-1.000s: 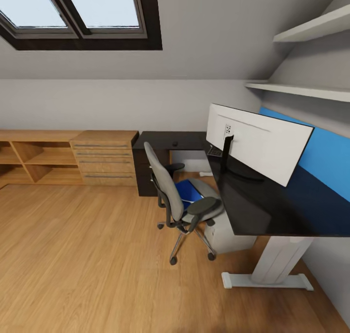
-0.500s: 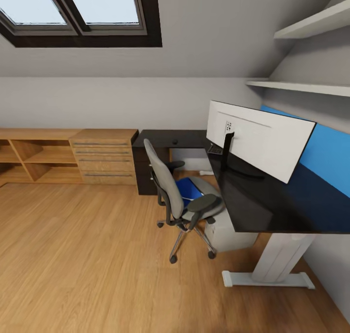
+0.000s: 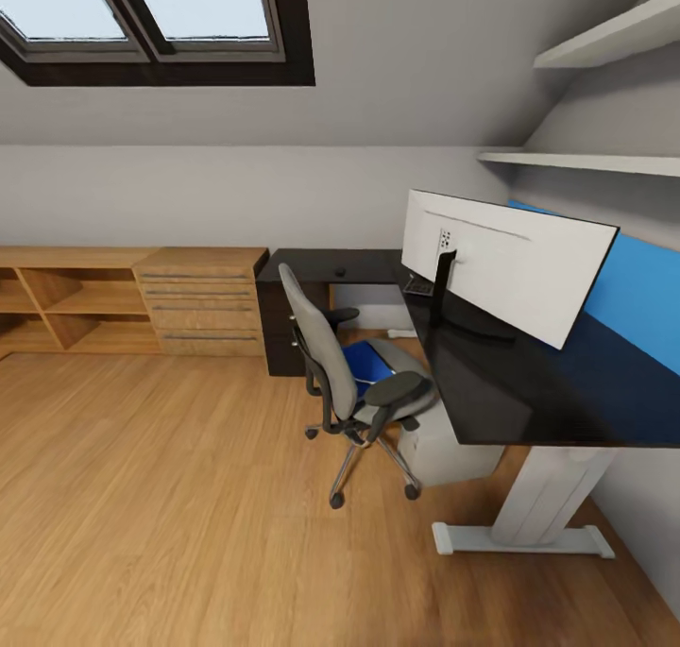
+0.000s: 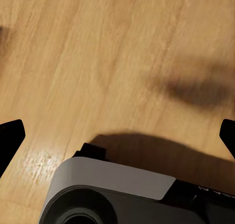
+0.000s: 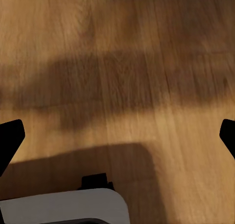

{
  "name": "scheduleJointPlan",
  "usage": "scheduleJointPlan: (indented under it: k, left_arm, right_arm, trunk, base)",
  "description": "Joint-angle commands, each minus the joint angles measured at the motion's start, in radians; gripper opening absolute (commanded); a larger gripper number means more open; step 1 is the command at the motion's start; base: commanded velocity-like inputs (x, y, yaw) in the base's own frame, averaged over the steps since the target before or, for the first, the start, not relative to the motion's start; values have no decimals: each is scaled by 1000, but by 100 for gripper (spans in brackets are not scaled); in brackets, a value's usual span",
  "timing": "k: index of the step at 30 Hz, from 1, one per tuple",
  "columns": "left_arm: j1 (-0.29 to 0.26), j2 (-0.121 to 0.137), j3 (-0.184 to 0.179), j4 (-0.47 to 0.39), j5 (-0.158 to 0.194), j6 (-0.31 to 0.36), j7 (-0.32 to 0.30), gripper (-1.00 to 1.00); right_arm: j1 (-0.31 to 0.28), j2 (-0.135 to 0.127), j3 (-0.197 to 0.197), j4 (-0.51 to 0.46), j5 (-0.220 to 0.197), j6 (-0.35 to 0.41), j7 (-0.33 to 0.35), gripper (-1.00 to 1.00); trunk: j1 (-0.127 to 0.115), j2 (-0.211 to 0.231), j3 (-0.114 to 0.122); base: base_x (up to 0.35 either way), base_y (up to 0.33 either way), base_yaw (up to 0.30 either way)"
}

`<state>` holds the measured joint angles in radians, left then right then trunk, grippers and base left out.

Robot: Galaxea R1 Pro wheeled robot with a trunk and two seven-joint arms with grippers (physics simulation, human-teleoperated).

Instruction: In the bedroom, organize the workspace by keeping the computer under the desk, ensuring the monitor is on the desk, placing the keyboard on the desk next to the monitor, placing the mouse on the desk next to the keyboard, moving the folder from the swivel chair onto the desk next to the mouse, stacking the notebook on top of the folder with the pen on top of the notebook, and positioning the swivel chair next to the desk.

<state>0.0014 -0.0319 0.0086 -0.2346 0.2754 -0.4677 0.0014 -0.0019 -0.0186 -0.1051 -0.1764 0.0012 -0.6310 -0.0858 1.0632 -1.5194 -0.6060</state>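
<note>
Your approach carries several risks. The swivel chair (image 3: 345, 368) stands on castors between you and the worktop (image 3: 529, 383), with the folder (image 3: 370, 364) lying on its seat; a careless nudge from the base or an arm would likely roll the chair and shift your target. The seat sits partly tucked under the worktop edge, so a reach for the folder could strike the armrest (image 3: 395, 389) or the edge above it. The monitor (image 3: 505, 262) stands upright on a slim stand with its white back towards you; a sweeping arm could tip it. The keyboard (image 3: 418, 288) lies just beside the stand, mostly hidden by the screen. A small dark item (image 3: 339, 272) rests on the far wing of the worktop; I cannot tell what it is. Both sets of jaws are spread wide and empty, left gripper (image 4: 117, 136) and right gripper (image 5: 117, 136) pointing down at the wooden floor (image 3: 170, 496). The room is an attic bedroom with skylight (image 3: 151, 14), wall shelves (image 3: 586, 161) and low wooden cabinets (image 3: 132, 302).
</note>
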Motion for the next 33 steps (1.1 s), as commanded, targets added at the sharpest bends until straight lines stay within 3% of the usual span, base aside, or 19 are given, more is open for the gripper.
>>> scheduleJointPlan:
  k: [1,14,21,25,32,33]
  left_arm:
    - [0,0,1,-1,2,-2,0,100]
    - [0,2,2,0,6,7,3,100]
    - [0,-17,3,-58,30,92,-7,100]
    - [0,-30,0,-138,31,144,-9,100]
    - [0,-46,-2,-309,21,335,-6,100]
    - [0,-46,-2,-360,20,385,-6,100]
  right_arm:
    - [0,0,-2,0,0,-2,0,100]
    - [-1,1,0,-1,2,-2,0,100]
    - [-1,7,4,-38,2,2,-4,100]
    - [-2,8,4,-150,0,19,-7,100]
    - [-5,9,4,-356,-2,233,-31,100]
    - [-9,10,4,-405,-2,291,-37,100]
  trunk:
    - [4,-8,-4]
    - [54,-99,-45]
    - [81,-148,-67]
    - [96,-176,-79]
    - [123,-225,-101]
    - [127,-232,-104]
  base:
    - [0,0,0]
    - [0,0,0]
    - [0,0,0]
    - [0,0,0]
    - [0,0,0]
    - [0,0,0]
